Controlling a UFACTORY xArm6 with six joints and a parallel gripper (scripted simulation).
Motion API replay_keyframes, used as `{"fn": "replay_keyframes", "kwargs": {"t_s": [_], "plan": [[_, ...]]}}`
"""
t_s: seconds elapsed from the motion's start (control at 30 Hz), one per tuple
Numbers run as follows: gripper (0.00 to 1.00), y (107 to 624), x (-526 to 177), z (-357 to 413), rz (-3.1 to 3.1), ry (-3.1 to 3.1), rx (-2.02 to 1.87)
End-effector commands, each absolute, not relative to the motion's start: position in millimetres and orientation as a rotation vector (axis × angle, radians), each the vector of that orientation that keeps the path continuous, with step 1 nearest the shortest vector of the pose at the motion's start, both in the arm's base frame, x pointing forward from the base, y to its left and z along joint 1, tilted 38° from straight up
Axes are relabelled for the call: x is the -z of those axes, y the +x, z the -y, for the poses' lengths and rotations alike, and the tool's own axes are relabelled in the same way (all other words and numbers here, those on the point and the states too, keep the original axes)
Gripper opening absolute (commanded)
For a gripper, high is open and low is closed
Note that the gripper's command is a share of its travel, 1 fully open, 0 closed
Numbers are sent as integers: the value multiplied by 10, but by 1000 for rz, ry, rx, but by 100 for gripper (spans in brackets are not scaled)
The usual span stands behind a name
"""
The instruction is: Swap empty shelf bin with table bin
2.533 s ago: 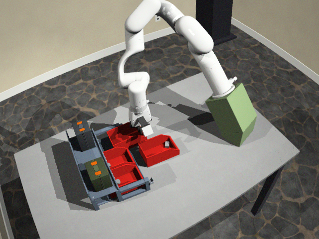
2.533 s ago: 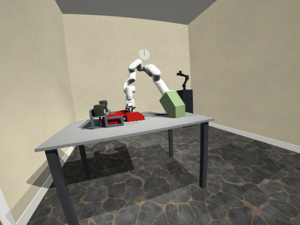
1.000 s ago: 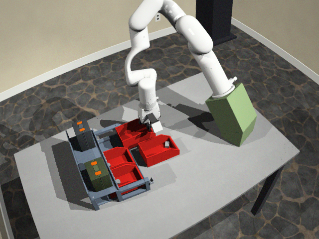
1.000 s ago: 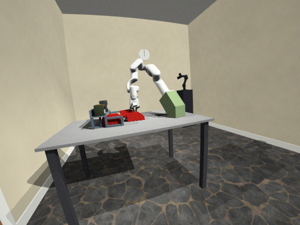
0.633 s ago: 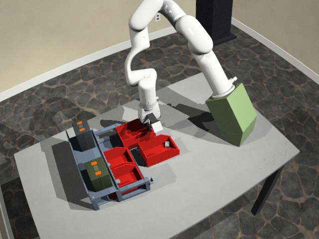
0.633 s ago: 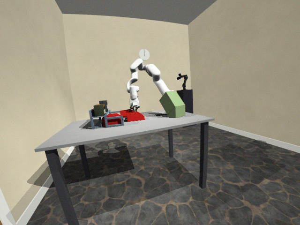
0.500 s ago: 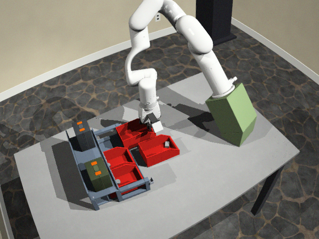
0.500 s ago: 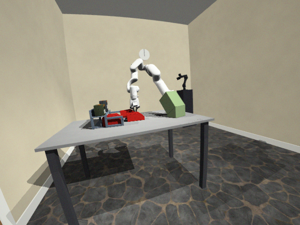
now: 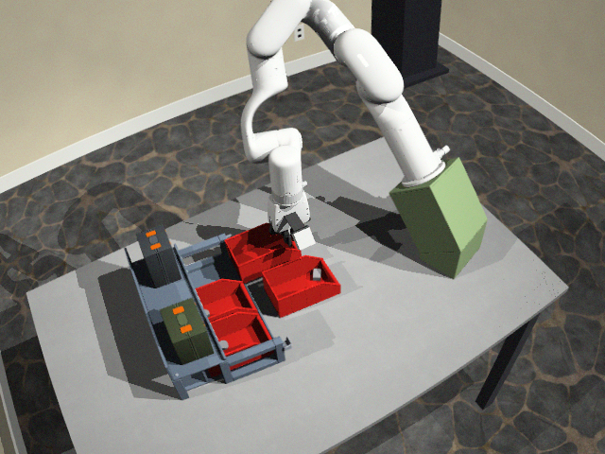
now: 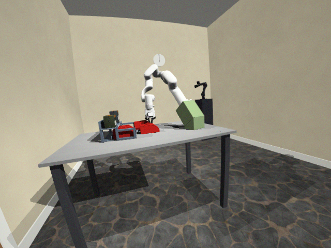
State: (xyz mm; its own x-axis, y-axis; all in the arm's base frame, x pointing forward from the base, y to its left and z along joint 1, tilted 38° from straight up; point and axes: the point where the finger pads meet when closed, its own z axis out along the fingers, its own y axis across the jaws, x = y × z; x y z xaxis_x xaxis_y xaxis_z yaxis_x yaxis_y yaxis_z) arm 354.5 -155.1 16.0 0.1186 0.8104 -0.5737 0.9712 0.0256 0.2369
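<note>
My gripper (image 9: 289, 237) points down and is shut on the right-hand end wall of the empty red bin (image 9: 258, 252). This bin sits just in front of the far place of the grey shelf (image 9: 205, 312), outside the frame; I cannot tell whether it touches the table. The red bin with a grey part in it (image 9: 300, 284) stands on the table right next to it, on the near side. In the exterior view the gripper (image 10: 150, 117) is above the red bins (image 10: 145, 126) beside the shelf (image 10: 117, 128).
Two more red bins (image 9: 224, 295) (image 9: 240, 333) stand in the shelf's lower places. A dark grey box (image 9: 156, 252) and a green box (image 9: 185, 327) with orange tags sit on the upper tier. The arm's green base block (image 9: 440, 219) stands at the right.
</note>
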Motion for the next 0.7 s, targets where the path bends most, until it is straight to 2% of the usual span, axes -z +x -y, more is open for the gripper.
{"fn": "replay_keyframes", "kwargs": {"t_s": [0.0,0.67], "plan": [[0,3483,-149,1549,-1726,1817,353],[0,3369,-121,1553,-1726,1817,353]]}}
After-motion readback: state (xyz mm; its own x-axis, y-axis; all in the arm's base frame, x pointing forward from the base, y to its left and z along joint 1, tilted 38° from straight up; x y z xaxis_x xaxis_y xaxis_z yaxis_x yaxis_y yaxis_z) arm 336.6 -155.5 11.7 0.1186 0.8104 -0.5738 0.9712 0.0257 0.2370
